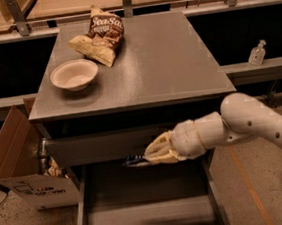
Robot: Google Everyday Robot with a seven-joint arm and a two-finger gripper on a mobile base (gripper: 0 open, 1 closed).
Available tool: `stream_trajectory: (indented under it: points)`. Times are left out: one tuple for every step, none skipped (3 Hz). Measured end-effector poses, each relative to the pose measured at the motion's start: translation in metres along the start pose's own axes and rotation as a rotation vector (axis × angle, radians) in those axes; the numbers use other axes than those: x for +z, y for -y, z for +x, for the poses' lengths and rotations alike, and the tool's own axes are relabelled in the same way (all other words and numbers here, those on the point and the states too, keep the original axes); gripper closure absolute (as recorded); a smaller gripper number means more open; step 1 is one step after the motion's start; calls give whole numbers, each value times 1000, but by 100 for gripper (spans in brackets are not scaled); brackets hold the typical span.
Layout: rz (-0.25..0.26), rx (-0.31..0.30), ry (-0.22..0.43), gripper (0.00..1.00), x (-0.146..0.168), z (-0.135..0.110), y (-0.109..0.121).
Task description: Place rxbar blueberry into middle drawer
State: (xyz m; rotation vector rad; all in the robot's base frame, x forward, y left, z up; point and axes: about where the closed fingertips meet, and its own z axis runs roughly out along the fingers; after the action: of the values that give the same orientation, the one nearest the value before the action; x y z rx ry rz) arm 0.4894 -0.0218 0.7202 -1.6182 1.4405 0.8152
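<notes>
The light is dim and warm, falling from twelve o'clock and brightest on the cabinet top [150, 58]. My gripper [149, 156], just toward six o'clock from centre, is clamped on the rxbar blueberry [134, 160] in the overhang's shadow above the murky middle drawer [142, 220].

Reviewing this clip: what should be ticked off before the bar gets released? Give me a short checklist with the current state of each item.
1. Bar secured: the rxbar blueberry sticks out of the gripper, clear of any surface: ok.
2. Target open: the middle drawer is pulled out and its floor is bare: ok.
3. Position: the gripper sits in front of the closed front panel and appears to be over the drawer's rear part: ok.
4. Height above the drawer floor for a gentle drop: cannot tell.
5. Clutter: the bowl and chip bag sit on the cabinet top, well away from the arm: ok.
</notes>
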Motion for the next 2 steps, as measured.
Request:
stream_trajectory:
  points:
    - [8, -2, 68, 100, -8, 43, -23]
    - [28, 20, 119, 100, -17, 92, -39]
